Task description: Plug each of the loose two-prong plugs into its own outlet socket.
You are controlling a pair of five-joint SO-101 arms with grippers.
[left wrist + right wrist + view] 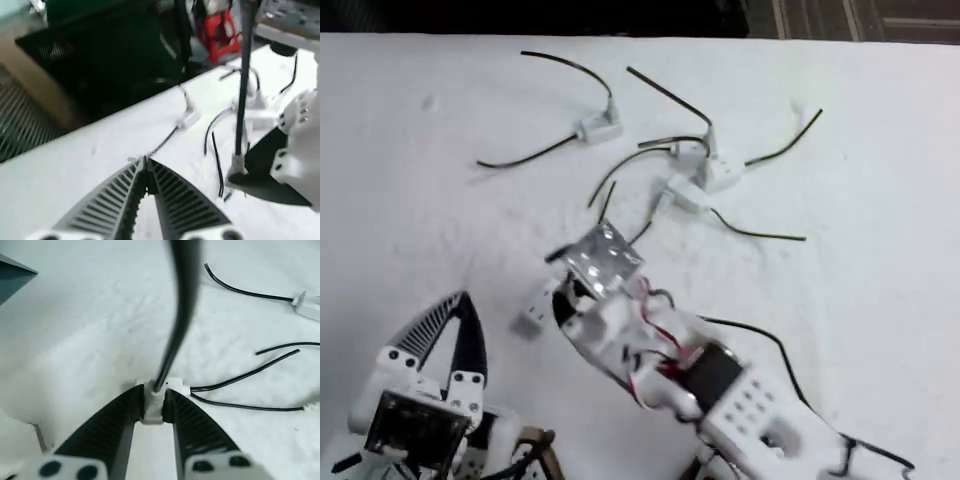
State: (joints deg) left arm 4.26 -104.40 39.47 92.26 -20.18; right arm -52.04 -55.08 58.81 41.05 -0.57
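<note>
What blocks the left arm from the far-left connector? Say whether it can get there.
Probably yes: nothing seems to block it. The left tool, shut and holding nothing, points toward the connector, and the right tool, shut on a plug, sits off to one side. The stretch looks long, though.

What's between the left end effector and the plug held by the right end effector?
Nothing: the high view shows bare table between the shut left end effector and the plug clamped in the right end effector.
</note>
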